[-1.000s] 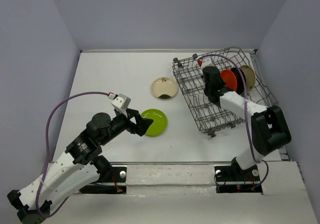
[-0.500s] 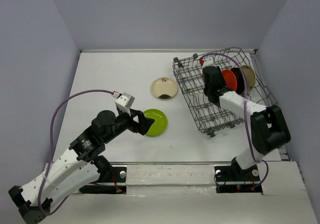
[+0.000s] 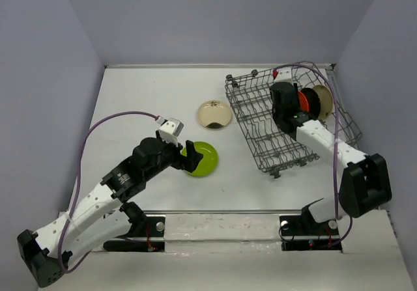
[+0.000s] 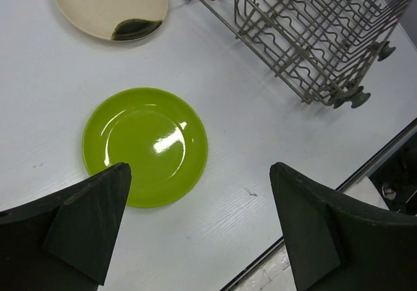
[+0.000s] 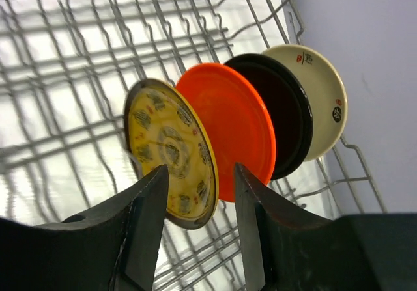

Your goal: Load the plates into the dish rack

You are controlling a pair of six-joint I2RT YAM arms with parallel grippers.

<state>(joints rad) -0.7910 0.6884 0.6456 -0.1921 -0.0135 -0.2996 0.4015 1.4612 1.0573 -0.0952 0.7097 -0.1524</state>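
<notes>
left gripper (image 4: 200, 172) has advanced over lime green plate (image 4: 144, 144), jaws wide, empty; right gripper (image 5: 201, 174) half-open, holding nothing, astride gold-patterned plate (image 5: 171, 151) standing in dish rack (image 3: 255, 118).

You have the dish rack (image 3: 260, 118) at right rear on the table (image 3: 150, 102), with four standing plates (image 5: 238, 128) on edge in a row inside it. Left of it, the near plate (image 4: 146, 144) lies flat before the far plate (image 3: 214, 114), apart.

Lime green plate (image 4: 144, 146); orange plate (image 5: 234, 125)
</notes>
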